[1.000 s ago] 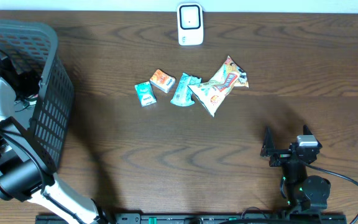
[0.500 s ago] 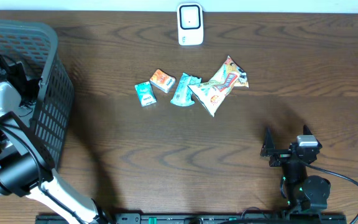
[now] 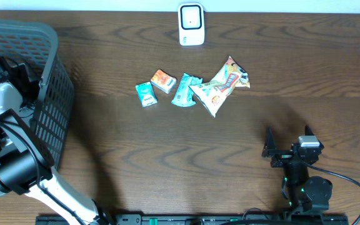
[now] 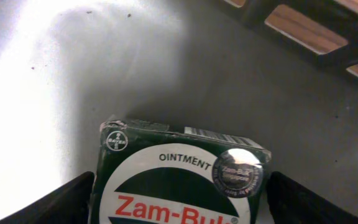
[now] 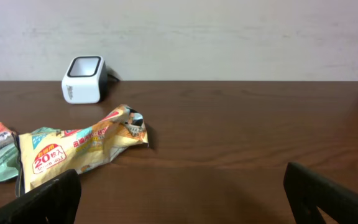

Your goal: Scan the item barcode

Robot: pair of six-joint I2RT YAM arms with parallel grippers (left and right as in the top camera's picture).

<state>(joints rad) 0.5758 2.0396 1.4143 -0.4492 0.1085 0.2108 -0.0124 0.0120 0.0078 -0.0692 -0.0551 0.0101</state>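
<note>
Dark-green card fills the lower middle of the left wrist view: an ointment box (image 4: 166, 158) lettered Zam-Buk lies on the grey floor of a plastic basket (image 3: 50, 94), a round silver sticker on its top face and a strip of fine black bars along its far edge; the left claw (image 4: 182, 186) straddles it, one black finger at each side edge of the box, spread wide; whether those fingers press on the card or merely flank it cannot be told; the basket itself stands at the table's left end, well to the left of the scanner (image 3: 191, 24) and nearer the arms' side than it; the right claw (image 5: 180, 177) is held level well above the brown wooden table (image 3: 167, 156), nearer than the scanner and off to its right, its fingers as far apart as they go with nothing between them; farther on, between that claw and the scanner, a loose row of packets lies on the wood; a crumpled yellow snack bag (image 3: 220, 87) is nearest the scanner's right side, a teal sachet (image 3: 183, 90) touches its left end almost straight in front of the scanner, an orange packet (image 3: 163, 80) sits just beside the sachet, and a small teal-green carton (image 3: 145, 95) ends the row to the scanner's left; the scanner, white with a dark window on top, stands upright at the table's far edge; behind it rises a pale wall (image 5: 229, 37).
</note>
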